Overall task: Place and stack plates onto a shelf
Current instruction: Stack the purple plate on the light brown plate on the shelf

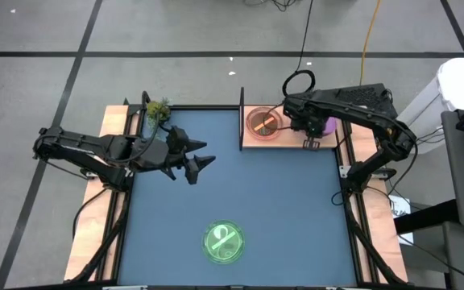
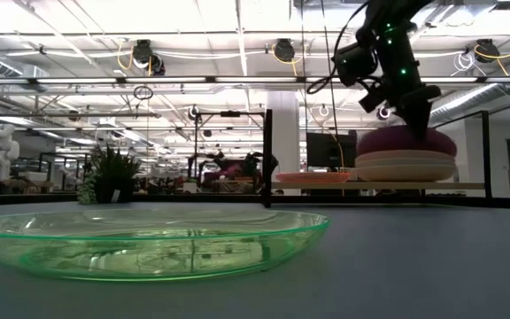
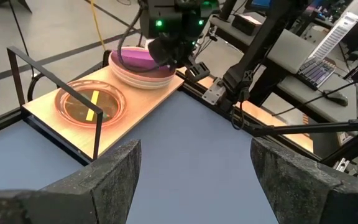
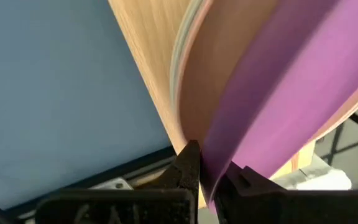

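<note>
The shelf (image 1: 292,139) lies at the table's far edge, with a black upright (image 1: 242,119) at its left end. An orange-brown translucent plate (image 3: 92,104) holding a yellow stick lies on the shelf's left half. A stack of large pale plates (image 2: 405,168) sits on the right half, with the purple plate (image 3: 135,59) on top. My right gripper (image 4: 209,163) is above the stack's near edge, shut on the purple plate. A green plate (image 1: 224,242) lies near the table's front. My left gripper (image 1: 202,158) hovers open left of the table's middle, holding nothing. My right gripper pinches the purple plate's rim (image 4: 222,149) between its two fingers, at the plate's near side. The fingers come from above, pointing steeply down. The plate sits over the stack, slightly tilted against the pink plate below. Whether the held edge rests on that plate I cannot tell.
A small green plant (image 1: 158,110) stands at the table's far left corner. Wooden side rails (image 1: 95,209) run along both sides of the blue table. Open blue surface lies between the green plate and the shelf.
</note>
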